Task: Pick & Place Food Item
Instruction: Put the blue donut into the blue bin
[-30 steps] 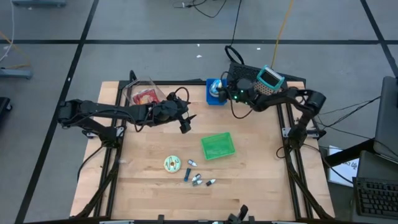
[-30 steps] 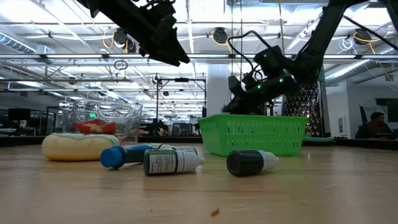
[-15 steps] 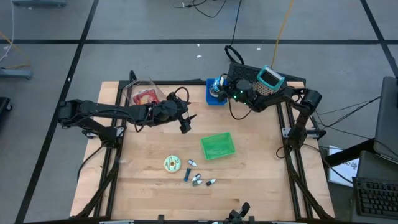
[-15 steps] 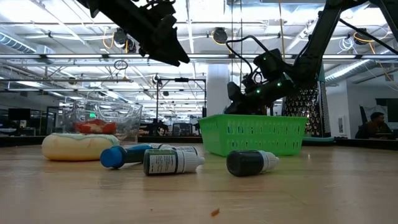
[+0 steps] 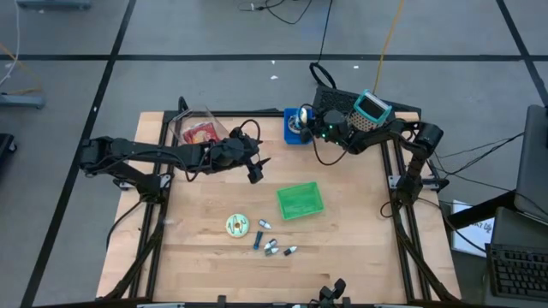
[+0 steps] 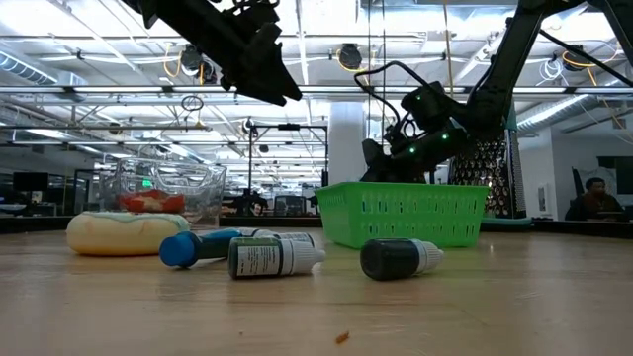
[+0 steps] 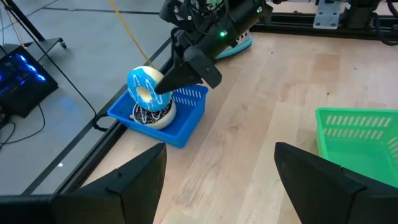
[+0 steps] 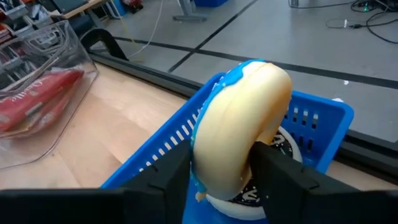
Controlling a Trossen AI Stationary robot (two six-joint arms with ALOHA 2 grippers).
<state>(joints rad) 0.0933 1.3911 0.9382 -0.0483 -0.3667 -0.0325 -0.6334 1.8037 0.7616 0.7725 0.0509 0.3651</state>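
Note:
A blue-frosted doughnut [image 8: 242,118] stands on edge in the blue basket [image 7: 186,127] at the table's far edge. Its lower rim rests on a white doughnut with dark drizzle [image 7: 155,117]. My right gripper [image 8: 221,174] reaches into the basket from the table's right, open, one finger on each side of the blue doughnut [image 7: 142,87]. In the high view it is at the basket's right side [image 5: 306,122]. My left gripper [image 5: 257,171] hangs open above the table's middle, left of the basket, with nothing between its fingers [image 7: 137,186]. My right gripper has one finger [image 8: 168,177] against the doughnut's frosted face and the other [image 8: 292,177] against its plain face, at the near rim [image 8: 217,162]. Whether they press it or only flank it, I cannot tell. They come nearly level from the table's right.
A green basket [image 5: 300,200] sits at the table's middle. A pale green-frosted doughnut [image 5: 236,225] and several small bottles [image 5: 270,246] lie nearer the front. A clear container with a red packet [image 5: 195,130] stands at the far left. A teal device [image 5: 372,107] sits behind the right arm.
My right wrist has rolled a little at the blue basket. The left arm has kept still.

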